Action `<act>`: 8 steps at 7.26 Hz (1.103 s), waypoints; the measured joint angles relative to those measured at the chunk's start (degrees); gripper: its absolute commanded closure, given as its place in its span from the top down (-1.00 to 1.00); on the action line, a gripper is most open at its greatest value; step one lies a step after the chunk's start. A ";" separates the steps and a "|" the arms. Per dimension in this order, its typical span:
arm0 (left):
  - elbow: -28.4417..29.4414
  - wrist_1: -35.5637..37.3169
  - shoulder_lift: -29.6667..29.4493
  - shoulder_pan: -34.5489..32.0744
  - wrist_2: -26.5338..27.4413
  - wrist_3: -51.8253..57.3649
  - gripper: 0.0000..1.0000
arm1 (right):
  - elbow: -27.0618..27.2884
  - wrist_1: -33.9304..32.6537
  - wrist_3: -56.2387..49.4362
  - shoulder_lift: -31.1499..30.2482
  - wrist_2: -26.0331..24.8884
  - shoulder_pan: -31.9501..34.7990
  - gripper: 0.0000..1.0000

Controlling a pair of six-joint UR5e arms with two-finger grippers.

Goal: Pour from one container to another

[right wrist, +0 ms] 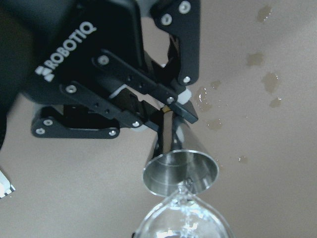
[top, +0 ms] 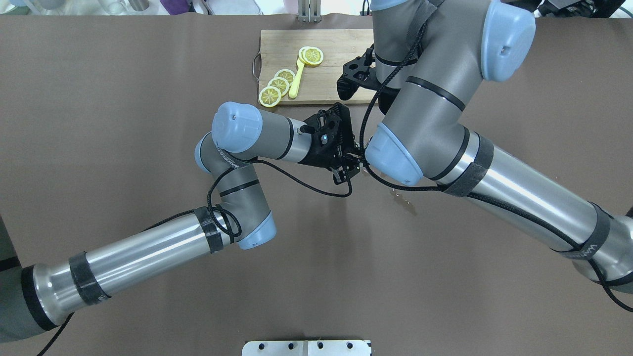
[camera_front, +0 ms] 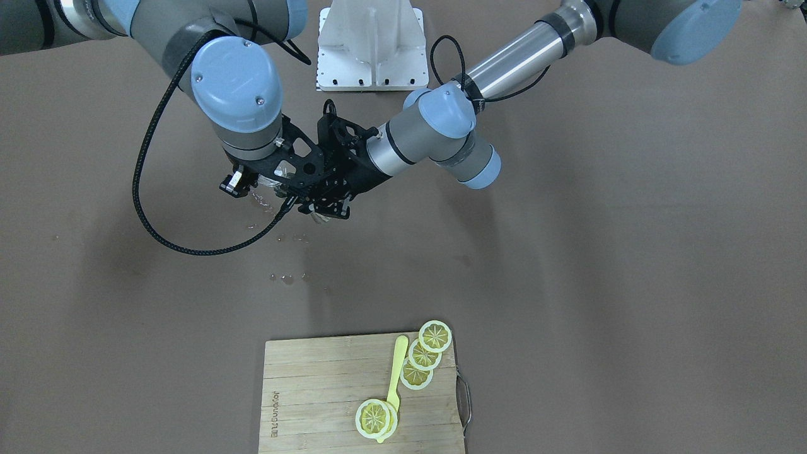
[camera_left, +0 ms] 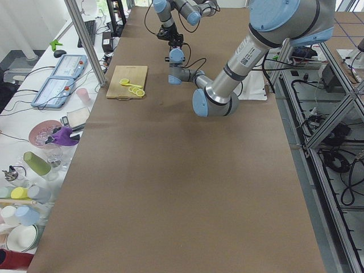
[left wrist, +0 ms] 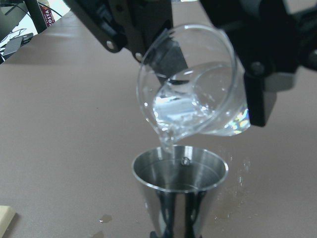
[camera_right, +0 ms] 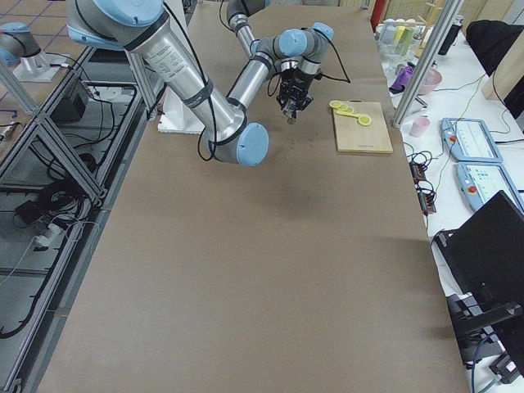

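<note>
Nearest the left wrist camera stands the steel cup (left wrist: 179, 183), a tapered, polished beaker held upright in the air with its mouth up. Its narrow foot is pinched between the two fingers of the left gripper (right wrist: 166, 115), which is closed tightly on it.

Directly above its rim hangs the clear plastic cup (left wrist: 198, 94), tipped steeply so that its lip points down into the steel mouth. The two rims are near each other but apart. Inside the tilted cup the water (left wrist: 173, 111) lies pooled toward the lowered lip, and a thin stream (left wrist: 167, 141) runs from it into the steel cup. The right gripper (left wrist: 200, 74) clamps the clear plastic cup from both sides, its dark fingers (left wrist: 257, 94) pressed against the wall.

Beneath the pair lies the brown table (left wrist: 59, 124), marked with scattered drops (right wrist: 270, 82) of spilled liquid below and just beside the pouring spot.

Farther out, at the table's edge away from the robot, rests a wooden cutting board (top: 331, 49) with a metal handle (top: 255, 64) on one short end. On it lie lemon slices (top: 278, 85), three of them overlapping in a row. Beside them is a yellow spoon (top: 296, 79), one end of which is covered by another slice.
</note>
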 measured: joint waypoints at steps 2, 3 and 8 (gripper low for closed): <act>0.01 0.00 0.00 -0.03 0.00 -0.03 -1.00 | -1.52 -1.78 -1.93 1.62 -0.09 0.00 -1.00; -0.03 -0.03 -0.01 -0.03 0.00 -0.12 -1.00 | -1.81 -2.33 -2.66 2.02 -0.14 0.04 -1.00; -0.07 -0.11 -0.01 -0.03 0.00 -0.32 -1.00 | 4.54 -1.28 -2.95 -1.69 -0.22 0.83 -1.00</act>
